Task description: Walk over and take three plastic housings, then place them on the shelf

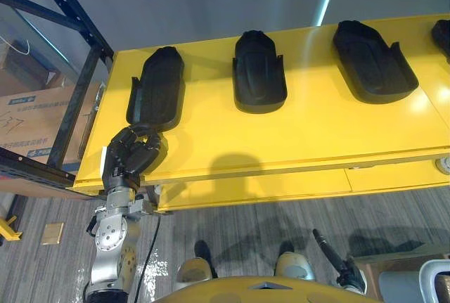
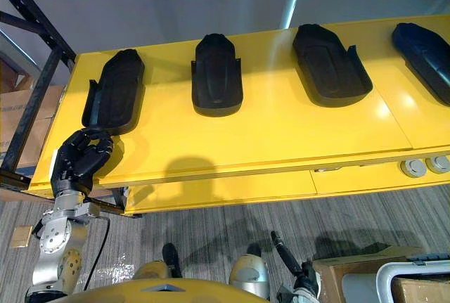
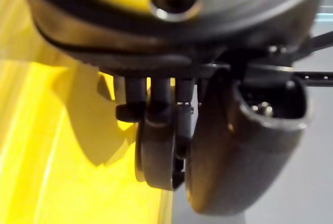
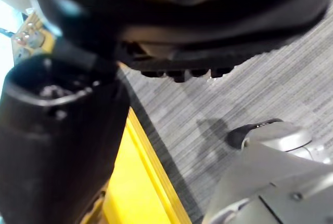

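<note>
Several black plastic housings lie in a row on the yellow table [image 1: 281,141]: the leftmost housing [image 1: 156,85], a middle one [image 1: 259,71], a third [image 1: 373,60] and a further one [image 2: 425,50] at the right edge. My left hand [image 1: 130,155] rests over the table's near left corner, just below the leftmost housing's near end. Its fingers [image 3: 156,146] are curled, with nothing between them. My right hand [image 1: 342,269] hangs low beside me over the floor, fingers relaxed and empty; its thumb [image 4: 57,146] shows in the right wrist view.
A dark metal rack [image 1: 70,106] stands against the table's left end, with a cardboard box [image 1: 28,120] behind it. Another box [image 1: 394,275] and a white bin [image 1: 432,275] sit on the floor at lower right. Grey floor runs along the table's near edge.
</note>
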Robot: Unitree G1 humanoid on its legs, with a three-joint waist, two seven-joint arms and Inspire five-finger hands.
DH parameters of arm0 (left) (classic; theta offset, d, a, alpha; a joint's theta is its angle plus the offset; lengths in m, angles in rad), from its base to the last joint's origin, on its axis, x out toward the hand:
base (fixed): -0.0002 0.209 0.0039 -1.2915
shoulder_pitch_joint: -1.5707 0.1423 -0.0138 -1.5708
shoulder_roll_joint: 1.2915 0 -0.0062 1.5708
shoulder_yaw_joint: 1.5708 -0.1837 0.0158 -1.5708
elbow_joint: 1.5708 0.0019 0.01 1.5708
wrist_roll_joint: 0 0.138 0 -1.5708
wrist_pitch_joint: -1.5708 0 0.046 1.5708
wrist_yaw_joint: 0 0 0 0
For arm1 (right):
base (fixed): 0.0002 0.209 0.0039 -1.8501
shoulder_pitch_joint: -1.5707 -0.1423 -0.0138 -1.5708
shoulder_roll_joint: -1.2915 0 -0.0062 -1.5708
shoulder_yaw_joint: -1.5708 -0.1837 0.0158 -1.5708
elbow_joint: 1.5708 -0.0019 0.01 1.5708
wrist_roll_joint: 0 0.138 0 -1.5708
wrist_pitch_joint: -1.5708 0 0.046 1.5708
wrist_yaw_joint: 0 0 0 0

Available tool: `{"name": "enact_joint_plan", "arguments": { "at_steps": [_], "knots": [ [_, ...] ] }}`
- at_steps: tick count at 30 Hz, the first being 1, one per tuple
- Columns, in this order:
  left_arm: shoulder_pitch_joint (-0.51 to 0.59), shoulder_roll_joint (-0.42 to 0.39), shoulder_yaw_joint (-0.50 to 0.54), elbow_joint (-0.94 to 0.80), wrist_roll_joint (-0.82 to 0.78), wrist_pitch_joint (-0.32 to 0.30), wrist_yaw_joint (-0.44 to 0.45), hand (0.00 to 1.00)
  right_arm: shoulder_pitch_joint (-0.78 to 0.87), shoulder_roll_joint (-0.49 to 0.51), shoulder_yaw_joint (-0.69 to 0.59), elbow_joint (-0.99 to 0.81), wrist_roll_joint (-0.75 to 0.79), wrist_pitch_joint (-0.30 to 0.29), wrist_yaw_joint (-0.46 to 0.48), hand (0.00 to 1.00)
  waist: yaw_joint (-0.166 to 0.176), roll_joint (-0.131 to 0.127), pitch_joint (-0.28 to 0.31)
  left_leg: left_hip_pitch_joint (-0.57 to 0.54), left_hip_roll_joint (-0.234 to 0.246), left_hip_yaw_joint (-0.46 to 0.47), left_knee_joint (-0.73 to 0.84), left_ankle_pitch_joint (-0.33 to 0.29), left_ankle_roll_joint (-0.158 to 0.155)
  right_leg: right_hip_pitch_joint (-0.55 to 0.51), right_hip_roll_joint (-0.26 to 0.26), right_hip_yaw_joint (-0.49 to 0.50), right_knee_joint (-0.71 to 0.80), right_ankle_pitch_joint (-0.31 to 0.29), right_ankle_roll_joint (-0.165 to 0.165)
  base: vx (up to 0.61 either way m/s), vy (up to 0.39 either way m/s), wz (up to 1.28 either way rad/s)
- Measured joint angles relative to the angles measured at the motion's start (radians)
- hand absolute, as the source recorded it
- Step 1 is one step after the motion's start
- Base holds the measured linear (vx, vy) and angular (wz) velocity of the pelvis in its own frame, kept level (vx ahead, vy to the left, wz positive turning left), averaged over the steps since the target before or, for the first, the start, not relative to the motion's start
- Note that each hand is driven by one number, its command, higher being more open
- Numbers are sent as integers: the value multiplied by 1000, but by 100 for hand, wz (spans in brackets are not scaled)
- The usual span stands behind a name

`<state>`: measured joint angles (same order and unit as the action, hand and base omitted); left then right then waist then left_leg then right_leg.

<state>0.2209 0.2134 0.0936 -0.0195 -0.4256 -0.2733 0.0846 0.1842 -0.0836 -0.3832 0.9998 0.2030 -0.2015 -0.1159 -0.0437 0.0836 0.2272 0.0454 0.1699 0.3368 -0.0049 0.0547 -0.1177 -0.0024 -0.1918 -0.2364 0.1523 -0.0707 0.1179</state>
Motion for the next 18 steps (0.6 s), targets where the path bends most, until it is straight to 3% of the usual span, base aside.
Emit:
{"name": "enact_joint_plan", "arguments": {
  "at_steps": [18],
  "knots": [
    [-87, 2, 0, 55, -9, 2, -22, 0, 8, 5, 0, -16, -1, 16, 2, 100, -18, -13, -5, 17, 0, 25, 3, -7, 1, 7, 2, 24, -15, 18, 0, -5, 5, -4]
  ]
}}
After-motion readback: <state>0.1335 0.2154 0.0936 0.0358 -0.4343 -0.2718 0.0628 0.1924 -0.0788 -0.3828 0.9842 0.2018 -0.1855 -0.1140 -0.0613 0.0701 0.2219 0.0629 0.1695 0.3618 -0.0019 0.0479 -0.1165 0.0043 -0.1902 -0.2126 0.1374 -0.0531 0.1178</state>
